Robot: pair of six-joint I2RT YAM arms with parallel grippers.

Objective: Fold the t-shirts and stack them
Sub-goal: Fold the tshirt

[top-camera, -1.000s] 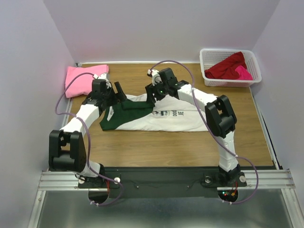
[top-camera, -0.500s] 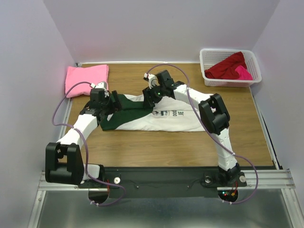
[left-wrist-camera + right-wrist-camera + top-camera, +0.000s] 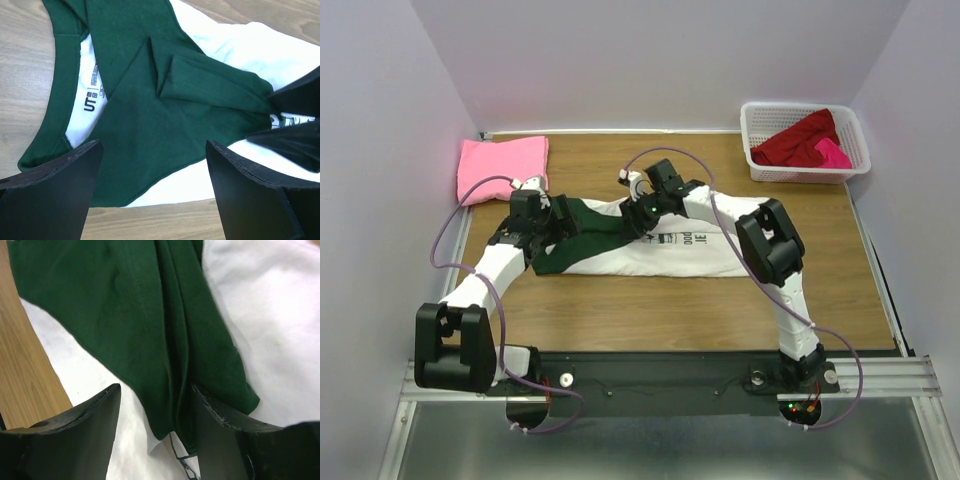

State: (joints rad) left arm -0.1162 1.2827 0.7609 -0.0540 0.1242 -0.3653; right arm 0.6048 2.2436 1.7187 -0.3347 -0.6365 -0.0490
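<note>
1. the white tee [image 3: 670,255] w/ dark green sleeves lay spread on the table [image 3: 650,310], well left of the basket [image 3: 755,140] and nearer the arm bases than it.
2. left gripper [image 3: 560,222] sat over the tee's end farthest from the basket. its fingers [image 3: 55,180] were wide apart w/ nothing between them, just the green sleeve [image 3: 150,100] and neck label below.
3. right gripper [image 3: 638,215] was on the basket side of the left one. its fingers [image 3: 75,440] were part open around a bunched fold of the green sleeve, not yet pinching it.
4. pink tee [image 3: 502,165] lay folded at the far left, about as far back as the basket, well apart from it.
5. dark red tee [image 3: 800,140] and magenta tee [image 3: 832,153] lay crumpled inside the basket, touching.
</note>
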